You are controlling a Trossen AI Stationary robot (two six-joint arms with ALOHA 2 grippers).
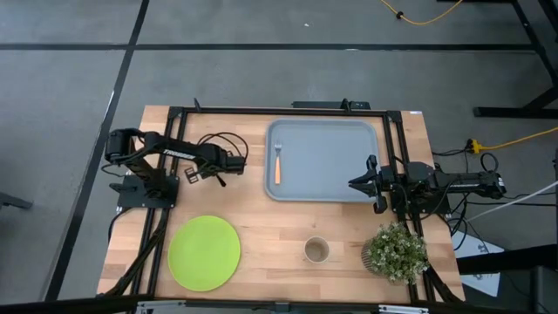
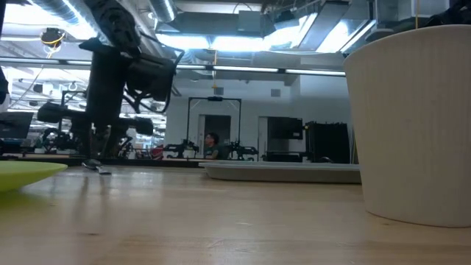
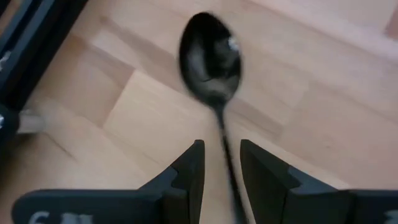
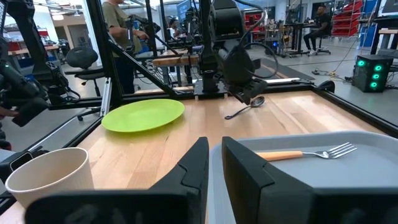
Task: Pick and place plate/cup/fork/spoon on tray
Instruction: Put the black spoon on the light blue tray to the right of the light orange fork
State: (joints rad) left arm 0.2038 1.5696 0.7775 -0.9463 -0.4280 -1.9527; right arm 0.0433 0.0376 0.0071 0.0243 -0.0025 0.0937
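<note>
The dark spoon lies on the wooden table left of the tray. My left gripper is open over it, one finger on each side of the handle, with the bowl beyond the fingertips. It also shows in the right wrist view above the spoon. The orange-handled fork lies in the grey-blue tray near its left rim. The lime-green plate and the tan cup rest on the table near the front edge. My right gripper is shut and empty over the tray's near right part.
A bushy potted plant stands at the front right, next to my right arm. A black frame runs round the table. Bare wood lies between the plate, the cup and the tray. People show in the room beyond the table.
</note>
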